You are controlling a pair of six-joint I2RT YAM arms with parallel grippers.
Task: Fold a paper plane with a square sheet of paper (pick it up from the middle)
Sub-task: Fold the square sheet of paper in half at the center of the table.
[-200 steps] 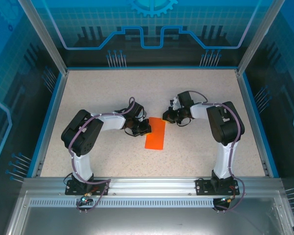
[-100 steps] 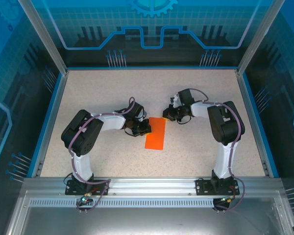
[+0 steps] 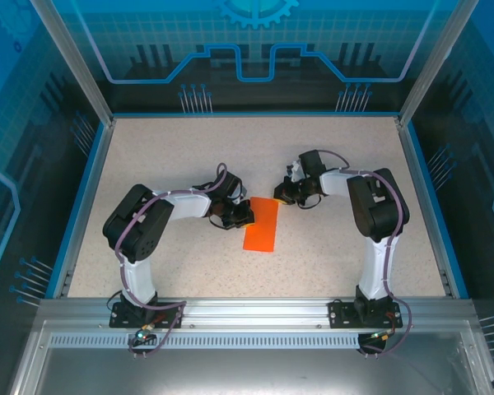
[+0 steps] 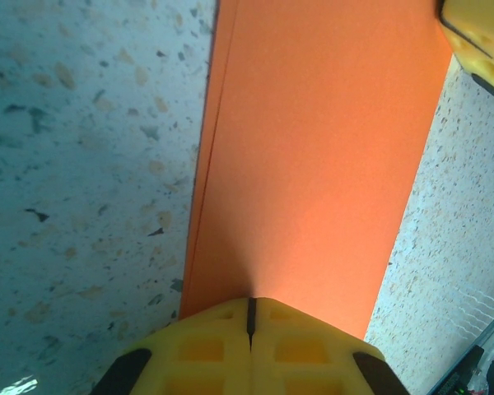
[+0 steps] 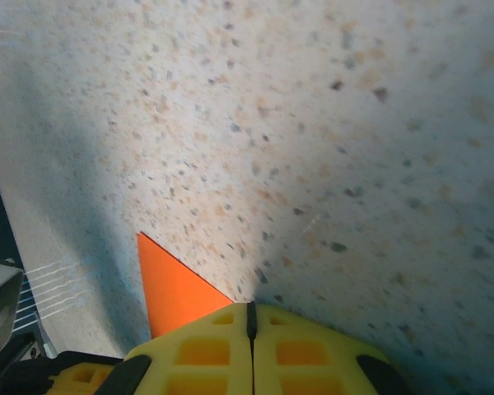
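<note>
The square sheet of paper [image 3: 262, 224] is bright orange and lies flat on the speckled table, folded into a long rectangle rather than a pointed paper plane. My left gripper [image 3: 244, 216] is shut, its yellow tips resting on the strip's left part about midway along its length. The layered edge of the paper [image 4: 313, 148] runs along its left side. My right gripper [image 3: 281, 193] is shut at the strip's far right corner. In the right wrist view that gripper [image 5: 250, 313] sits beside a small orange corner of the paper [image 5: 169, 288]. Nothing is pinched between either pair of fingers.
A blue rim [image 3: 89, 181] and glass walls enclose the speckled table [image 3: 173, 156]. Both arms bend inward to the middle, their bases on the aluminium rail [image 3: 247, 311] at the near edge. A yellow fingertip [image 4: 482, 33] of the right gripper shows in the left wrist view.
My right gripper has edged slightly left toward the paper's far right corner. The left arm and the paper have not moved.
</note>
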